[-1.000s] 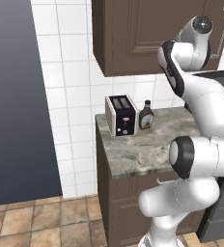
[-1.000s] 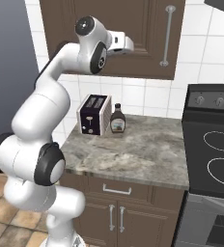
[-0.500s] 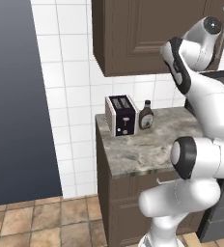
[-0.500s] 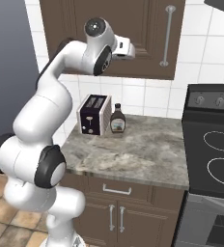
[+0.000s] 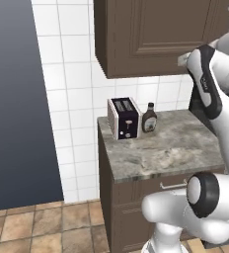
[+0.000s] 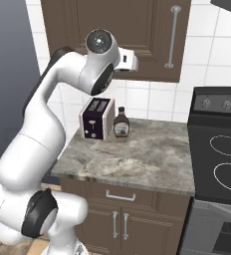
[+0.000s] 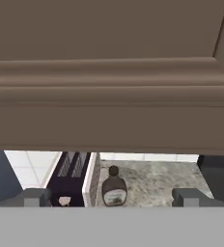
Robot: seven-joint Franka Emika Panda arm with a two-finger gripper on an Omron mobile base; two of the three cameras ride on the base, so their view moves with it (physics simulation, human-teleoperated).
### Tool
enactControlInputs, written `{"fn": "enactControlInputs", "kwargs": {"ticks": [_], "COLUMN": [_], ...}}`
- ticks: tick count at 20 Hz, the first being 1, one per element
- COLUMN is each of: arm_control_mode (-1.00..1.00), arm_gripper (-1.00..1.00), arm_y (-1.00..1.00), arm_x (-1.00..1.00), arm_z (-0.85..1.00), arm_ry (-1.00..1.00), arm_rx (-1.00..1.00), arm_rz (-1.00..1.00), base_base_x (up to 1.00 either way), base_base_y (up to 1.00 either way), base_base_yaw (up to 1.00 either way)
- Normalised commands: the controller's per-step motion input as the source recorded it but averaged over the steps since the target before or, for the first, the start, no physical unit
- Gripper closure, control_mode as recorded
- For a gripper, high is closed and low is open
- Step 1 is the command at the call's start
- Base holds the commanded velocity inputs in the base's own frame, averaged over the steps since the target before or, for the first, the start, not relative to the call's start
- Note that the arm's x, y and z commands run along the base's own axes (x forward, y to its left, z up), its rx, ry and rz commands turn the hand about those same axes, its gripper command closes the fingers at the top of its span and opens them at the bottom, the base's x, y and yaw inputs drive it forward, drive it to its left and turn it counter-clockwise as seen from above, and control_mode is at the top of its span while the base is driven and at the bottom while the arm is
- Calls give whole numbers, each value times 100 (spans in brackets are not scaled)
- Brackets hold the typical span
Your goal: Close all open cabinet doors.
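Just above the spread jaws (image 7: pixel 112 198) — close ahead — the cabinet door (image 7: pixel 109 72).

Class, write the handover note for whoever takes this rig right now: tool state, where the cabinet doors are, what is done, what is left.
Tool: fingers apart, holding nothing, close up against the lower rail of the dark brown wooden wall-cupboard door.
Door: looks flush with its frame in both base views; vertical silver bar handle at its right edge, untouched.
Below: black-and-white toaster and dark sauce bottle on the grey stone counter.
Done: this door appears closed.
Left: confirm it, then check for other open doors.
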Motion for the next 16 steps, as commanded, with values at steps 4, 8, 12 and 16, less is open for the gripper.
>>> {"fn": "enactControlInputs", "kwargs": {"ticks": [4, 8, 12, 16], "arm_control_mode": [-100, -100, -100, -100], "arm_gripper": [-100, -100, -100, -100], "arm_y": [14, 27, 38, 53], "arm_x": [-100, -100, -99, -81], "arm_z": [0, -1, -11, -30], "arm_ry": [-11, -6, -1, 0], "arm_rx": [1, 2, 0, 0], "arm_rz": [2, 0, 0, 1], "base_base_x": [0, 0, 0, 0], "base_base_y": [0, 0, 0, 0], "base_base_yaw": [0, 0, 0, 0]}}
